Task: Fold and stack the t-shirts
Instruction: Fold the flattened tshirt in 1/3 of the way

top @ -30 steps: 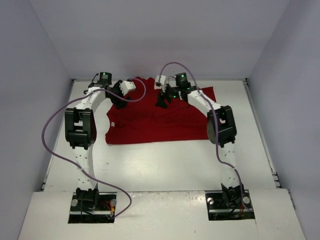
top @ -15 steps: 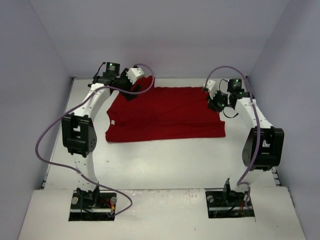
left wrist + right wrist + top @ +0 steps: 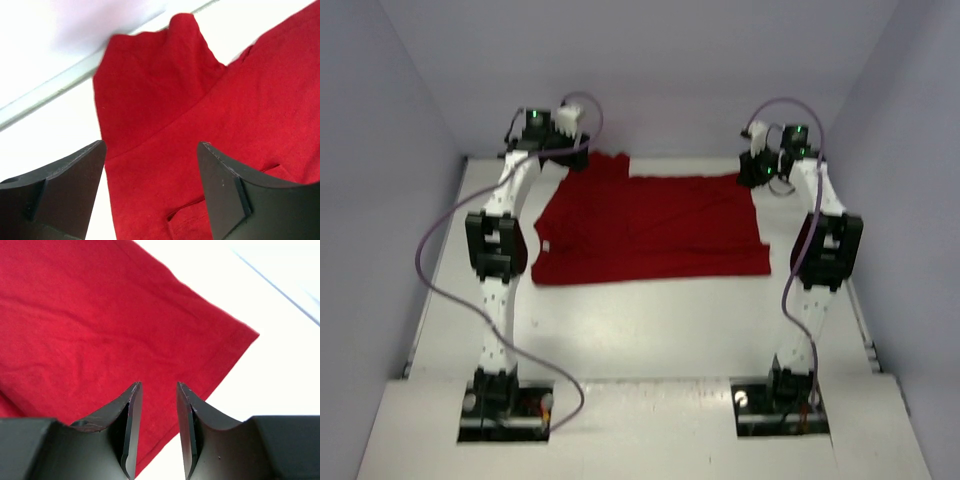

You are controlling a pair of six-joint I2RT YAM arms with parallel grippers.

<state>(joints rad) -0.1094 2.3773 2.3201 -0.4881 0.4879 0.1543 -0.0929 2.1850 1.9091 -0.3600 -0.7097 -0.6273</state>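
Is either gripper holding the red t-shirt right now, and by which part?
Nothing is held. The left gripper is wide open over a sleeve of the t-shirt; the right gripper, slightly open over its corner, grips nothing.

A white desk (image 3: 650,320) lies in the middle of the top view. A pale lilac back wall (image 3: 650,70), a left wall (image 3: 370,200) and a right wall (image 3: 920,180) stand around it. A speckled white board (image 3: 640,430) lies along its near edge.

A dark red t-shirt (image 3: 650,228) lay spread, lightly wrinkled, across the far half of the white table (image 3: 650,320), one sleeve reaching its back edge.
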